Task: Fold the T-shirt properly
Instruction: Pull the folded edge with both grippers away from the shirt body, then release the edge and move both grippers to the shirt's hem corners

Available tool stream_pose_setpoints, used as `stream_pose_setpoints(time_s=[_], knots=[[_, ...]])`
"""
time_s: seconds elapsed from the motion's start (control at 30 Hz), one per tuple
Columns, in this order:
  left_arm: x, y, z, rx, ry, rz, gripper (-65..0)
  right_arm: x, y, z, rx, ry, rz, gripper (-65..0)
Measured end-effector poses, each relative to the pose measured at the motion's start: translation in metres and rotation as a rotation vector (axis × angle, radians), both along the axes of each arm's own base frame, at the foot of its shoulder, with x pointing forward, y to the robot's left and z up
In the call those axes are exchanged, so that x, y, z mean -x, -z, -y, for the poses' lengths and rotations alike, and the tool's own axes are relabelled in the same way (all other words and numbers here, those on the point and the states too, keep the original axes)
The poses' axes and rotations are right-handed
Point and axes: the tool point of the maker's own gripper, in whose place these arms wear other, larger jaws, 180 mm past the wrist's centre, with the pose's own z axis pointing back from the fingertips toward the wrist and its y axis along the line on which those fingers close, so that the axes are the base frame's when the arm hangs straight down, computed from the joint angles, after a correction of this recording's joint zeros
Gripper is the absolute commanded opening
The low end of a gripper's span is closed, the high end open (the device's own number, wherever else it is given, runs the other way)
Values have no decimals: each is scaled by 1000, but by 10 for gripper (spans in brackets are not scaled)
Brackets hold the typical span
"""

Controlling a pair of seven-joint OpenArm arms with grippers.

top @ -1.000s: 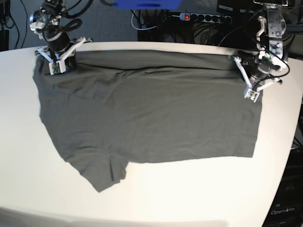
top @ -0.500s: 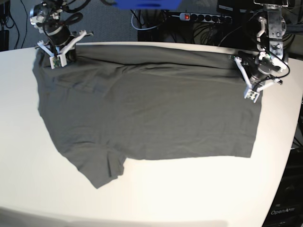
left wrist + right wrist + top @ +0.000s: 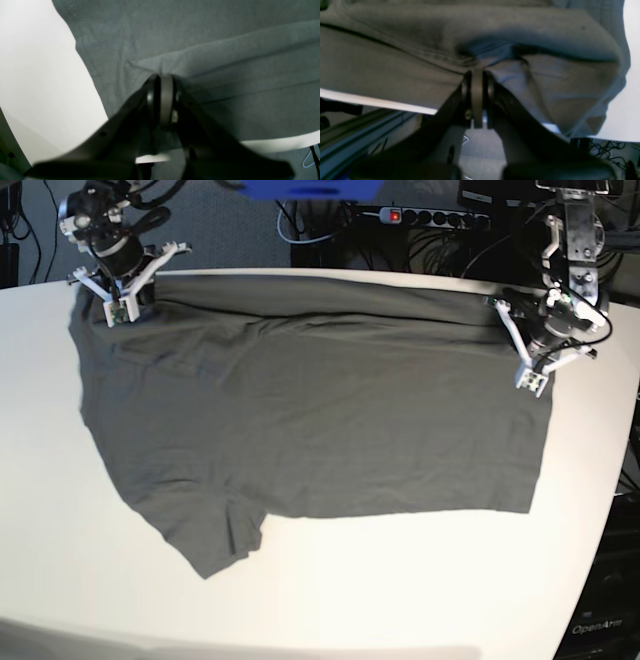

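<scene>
Base view shows the plain dark olive-grey cotton T-shirt (image 3: 310,410) spread on the white table (image 3: 400,590); left gripper (image 3: 530,360) and right gripper (image 3: 120,305) each pinch its far edge.

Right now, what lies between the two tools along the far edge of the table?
Only the T-shirt: in the base view its far edge runs unbroken from the right tool to the left tool, both pinching it.

The T-shirt (image 3: 310,410) is a plain dark olive-grey with no print. The table (image 3: 400,580) under it is white. Both gripper frames are white over black arms. A power strip (image 3: 435,217) behind is black with a red switch; the blurred object (image 3: 310,189) beside it looks blue.
</scene>
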Motion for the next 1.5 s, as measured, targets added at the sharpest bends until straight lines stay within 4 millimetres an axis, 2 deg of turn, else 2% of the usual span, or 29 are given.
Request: stream_pose_setpoints(time_s=[0.13, 0.3, 0.47, 0.63, 0.77, 0.93, 1.07, 1.17, 1.23, 1.3, 1.37, 1.5], knots=[[0, 0, 0, 1, -2, 0, -627, -5, -1, 7, 26, 0, -2, -643], [0, -9, 0, -31, 11, 4, -627, -9, -9, 15, 61, -14, 10, -643], [-10, -26, 7, -36, 31, 57, -628, -19, -19, 16, 75, -20, 47, -641], [-11, -29, 7, -38, 31, 65, -628, -20, -21, 16, 79, -22, 50, -641], [-21, -48, 13, -47, 52, 126, -628, -30, -34, 20, 100, -44, 111, -638], [-29, -67, 21, -47, 68, 188, -630, -35, -38, 21, 116, -75, 125, -637], [-32, -74, 8, -31, -25, 224, -630, -46, -43, 17, 129, -146, 151, -637], [-46, -90, -5, -28, -84, 289, -628, -55, -47, 18, 165, -215, 148, -635], [-49, -95, -13, -46, -103, 303, -627, -66, -52, 19, 191, -248, 165, -635], [-47, -93, -12, -44, -98, 294, -602, -77, -56, 20, 249, -282, 170, -635], [-49, -93, -10, -38, -97, 291, -539, -87, -57, 22, 316, -308, 161, -635], [-73, -110, -14, -35, -106, 362, -400, -116, -70, 15, 386, -327, 200, -635]])
